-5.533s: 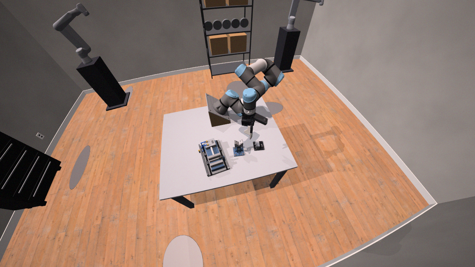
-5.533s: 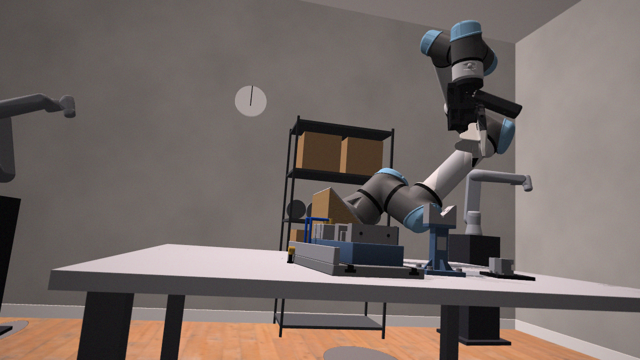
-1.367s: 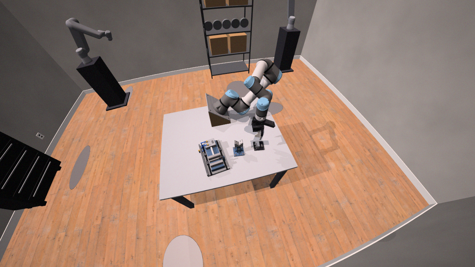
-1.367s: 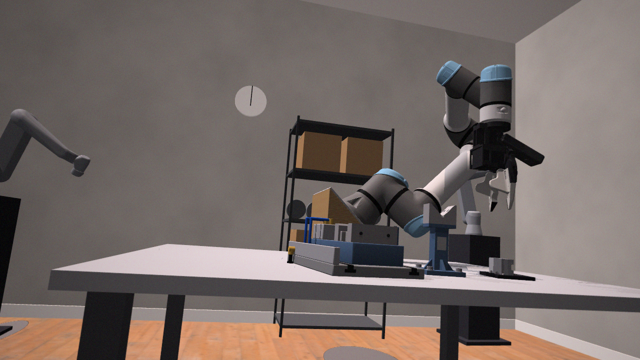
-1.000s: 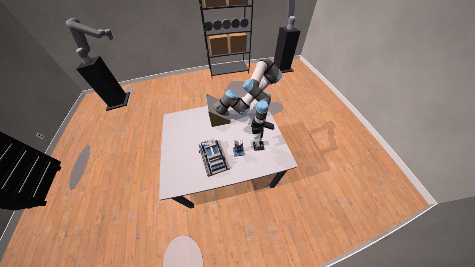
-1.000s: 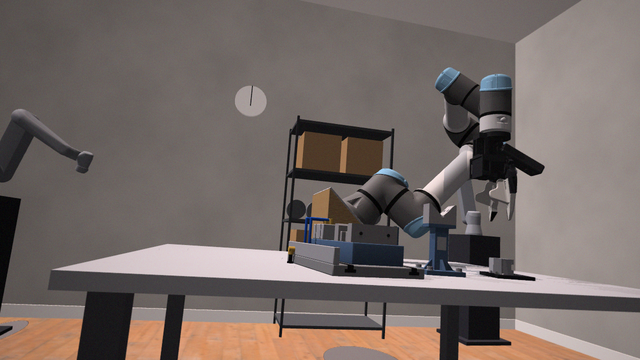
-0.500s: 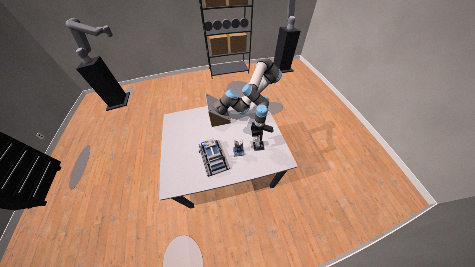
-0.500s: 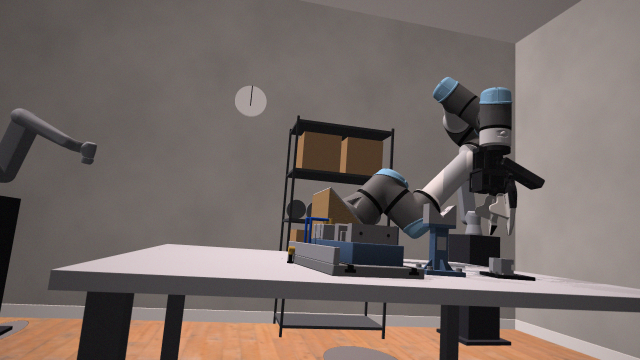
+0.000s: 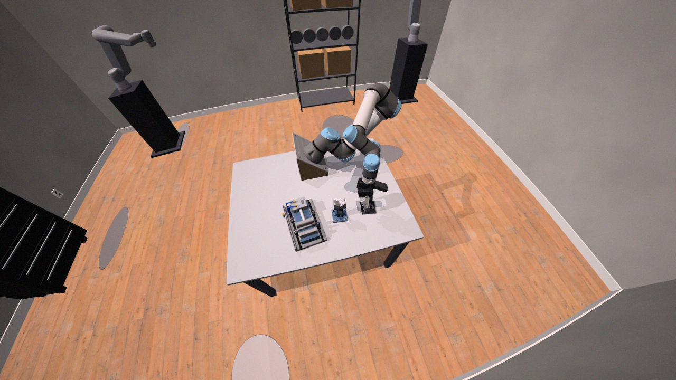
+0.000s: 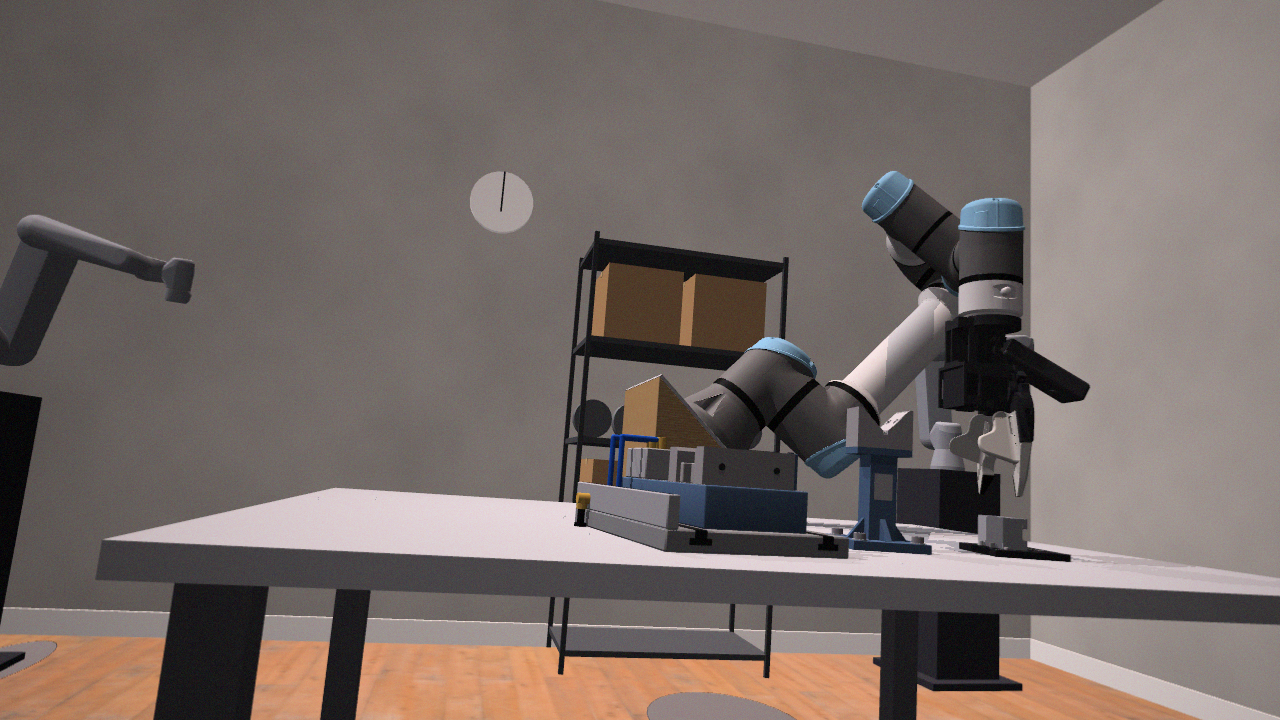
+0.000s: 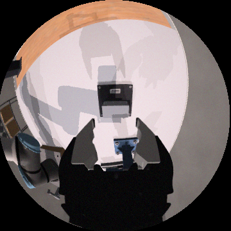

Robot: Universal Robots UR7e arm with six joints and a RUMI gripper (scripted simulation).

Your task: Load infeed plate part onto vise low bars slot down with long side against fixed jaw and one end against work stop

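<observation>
At right of the exterior frame, the block [image 9: 366, 206] [image 10: 1001, 531] [image 11: 115, 111] sits on the infeed plate [image 9: 369, 212] [image 10: 1047, 555] [image 11: 106, 90], below the jaws, which stand apart. It looks stiff, perhaps metal and rather heavy; I would grip its opposite side faces, low and square.

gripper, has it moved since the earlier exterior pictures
Yes. In the exterior view the gripper is lower, its fingers nearer the infeed plate.
</observation>
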